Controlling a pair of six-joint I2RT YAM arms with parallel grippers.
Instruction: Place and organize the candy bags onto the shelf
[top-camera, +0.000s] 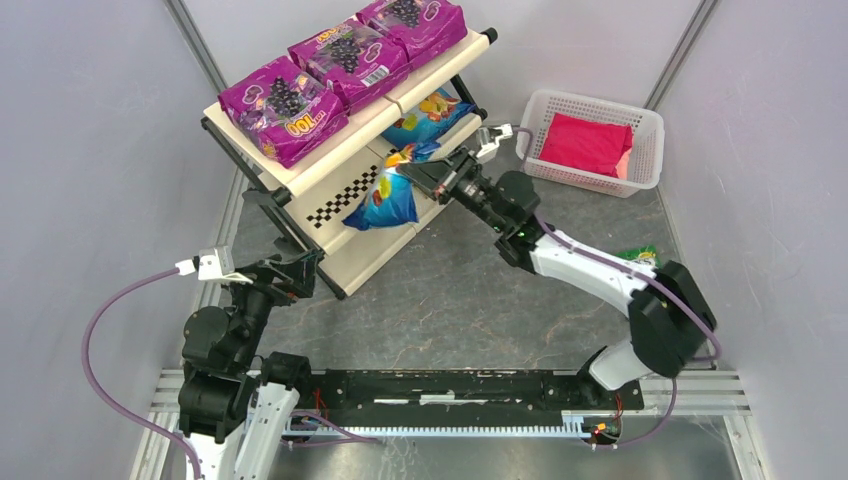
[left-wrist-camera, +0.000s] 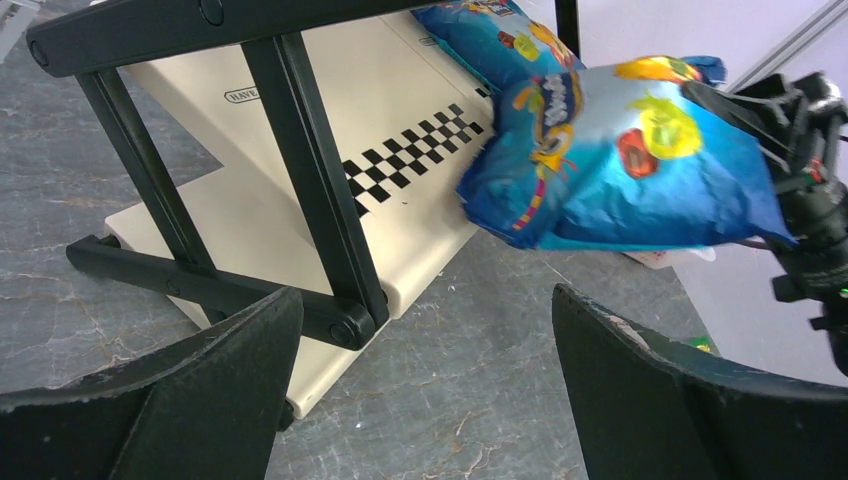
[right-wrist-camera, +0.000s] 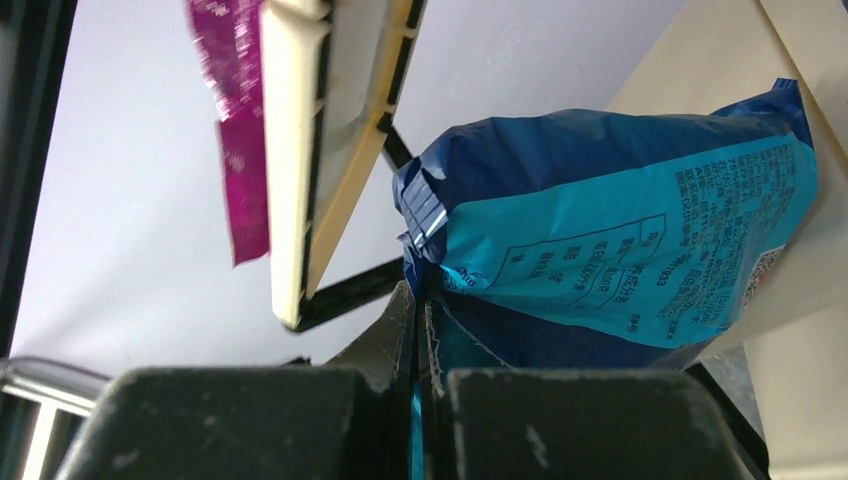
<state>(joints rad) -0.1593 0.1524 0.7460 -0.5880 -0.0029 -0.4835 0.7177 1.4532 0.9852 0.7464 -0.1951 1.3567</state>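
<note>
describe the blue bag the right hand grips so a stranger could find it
Find the cream slanted shelf at back left. Beside its checkered strip hangs a blue candy bag, pinched by the right hand. Unlike the other blue bag, it alone is gripped.

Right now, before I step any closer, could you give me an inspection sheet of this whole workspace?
Surface: grey stone-look table.
Job's things: three purple bags lie on the top tier of the shelf. The resting blue bag is on the middle tier, and the held blue bag hangs before the checkered strip. A green bag lies on the table, partly hidden by the right arm.
Clutter: white basket holding a red bundle.
Grippers: left gripper open and empty by the shelf's foot; right gripper shut on the held blue bag's edge.
Cables: purple cables loop off both arms.
Surroundings: plain white walls.
</note>
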